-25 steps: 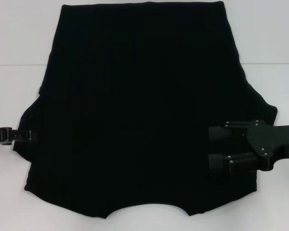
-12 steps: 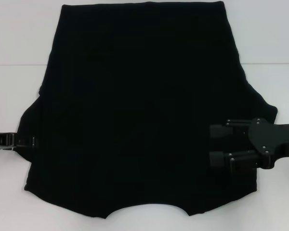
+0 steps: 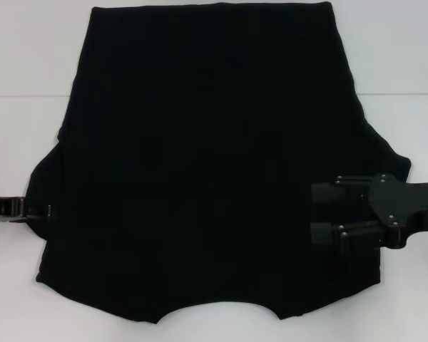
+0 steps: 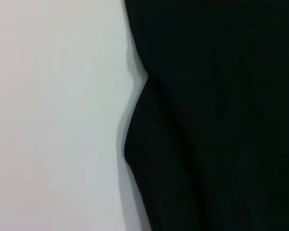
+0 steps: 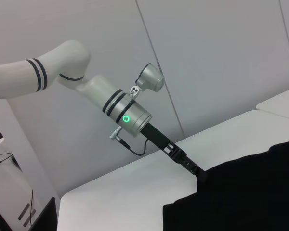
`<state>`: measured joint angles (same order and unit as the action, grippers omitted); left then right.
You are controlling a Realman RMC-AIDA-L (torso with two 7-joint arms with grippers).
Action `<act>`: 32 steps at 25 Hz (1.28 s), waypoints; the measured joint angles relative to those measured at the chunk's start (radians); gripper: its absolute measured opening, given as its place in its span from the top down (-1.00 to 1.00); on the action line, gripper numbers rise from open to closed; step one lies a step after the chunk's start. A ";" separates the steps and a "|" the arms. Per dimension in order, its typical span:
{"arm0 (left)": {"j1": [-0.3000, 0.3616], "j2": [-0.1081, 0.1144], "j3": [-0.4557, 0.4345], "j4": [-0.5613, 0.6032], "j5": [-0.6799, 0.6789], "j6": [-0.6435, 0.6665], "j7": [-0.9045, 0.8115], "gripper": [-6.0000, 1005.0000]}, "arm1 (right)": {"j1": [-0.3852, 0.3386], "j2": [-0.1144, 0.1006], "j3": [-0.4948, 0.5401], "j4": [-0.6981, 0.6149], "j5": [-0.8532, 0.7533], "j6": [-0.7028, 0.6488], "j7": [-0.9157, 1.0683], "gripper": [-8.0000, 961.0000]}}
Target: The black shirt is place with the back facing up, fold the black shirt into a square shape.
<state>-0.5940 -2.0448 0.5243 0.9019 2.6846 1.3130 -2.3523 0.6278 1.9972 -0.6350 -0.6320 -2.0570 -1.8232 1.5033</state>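
The large matte black cloth shirt [image 3: 207,164] is spread flat across the white bench [image 3: 28,71] — judged light, limp and prone to bunching, best pinched at a sleeve edge. The left pincer [image 3: 37,211] is reached in level at the left sleeve; its state cannot be told. The right pincer [image 3: 319,214] is held open, level, over the right sleeve.

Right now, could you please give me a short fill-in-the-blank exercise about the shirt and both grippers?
1. The black shirt lies spread flat on a ____ table.
2. The right gripper is over the shirt with its fingers ____.
3. The left gripper is at the edge of the shirt's ____ sleeve.
4. In the head view, the curved neckline is at the shirt's ____ edge.

Missing words: white; open; left; near
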 joint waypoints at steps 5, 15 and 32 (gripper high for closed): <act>-0.005 0.002 0.000 -0.013 0.005 -0.007 -0.002 -0.59 | 0.000 0.000 0.000 0.000 0.000 0.006 0.000 -0.86; -0.008 0.000 0.000 -0.031 0.013 -0.056 -0.002 0.36 | 0.002 0.000 0.002 0.000 0.000 0.011 0.000 -0.86; 0.005 0.010 -0.059 -0.014 0.006 -0.067 0.012 0.99 | 0.004 0.008 0.045 0.001 0.001 0.017 -0.001 -0.86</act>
<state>-0.5891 -2.0351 0.4649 0.8881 2.6911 1.2459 -2.3404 0.6316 2.0056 -0.5901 -0.6307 -2.0563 -1.8063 1.5021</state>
